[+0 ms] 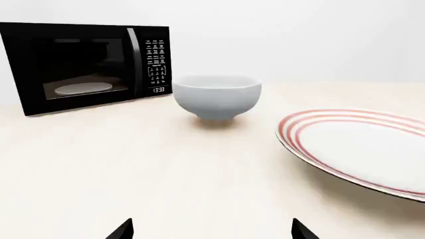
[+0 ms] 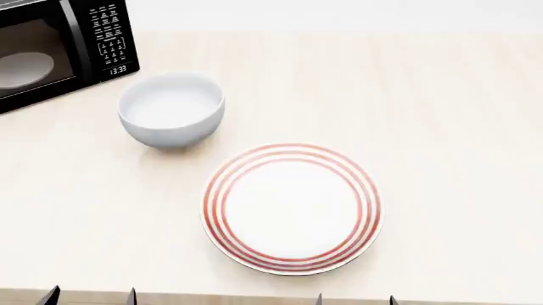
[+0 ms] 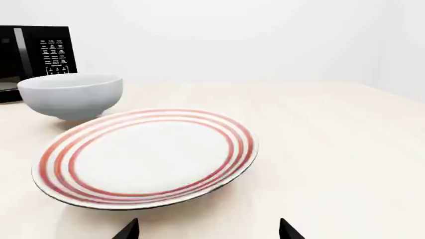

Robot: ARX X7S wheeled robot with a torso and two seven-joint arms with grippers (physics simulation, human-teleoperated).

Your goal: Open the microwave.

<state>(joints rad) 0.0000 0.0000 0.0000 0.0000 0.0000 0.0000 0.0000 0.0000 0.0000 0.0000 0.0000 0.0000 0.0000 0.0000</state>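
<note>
Microwave (image 2: 60, 47) sits on the worktop (image 2: 441, 127) at the far left corner, door shut, turntable (image 2: 24, 68) inside, keypad (image 2: 109, 39) on its right side. Bowl (image 2: 171, 109) stands just in front and right of the keypad, near it but apart. Plate (image 2: 291, 208) lies flat nearer the front edge, right of the bowl (close, not touching). Left pincer (image 2: 91, 296) and right pincer (image 2: 355, 299) tips show at the near edge, left one front-left of the plate, right one just before it.
</note>
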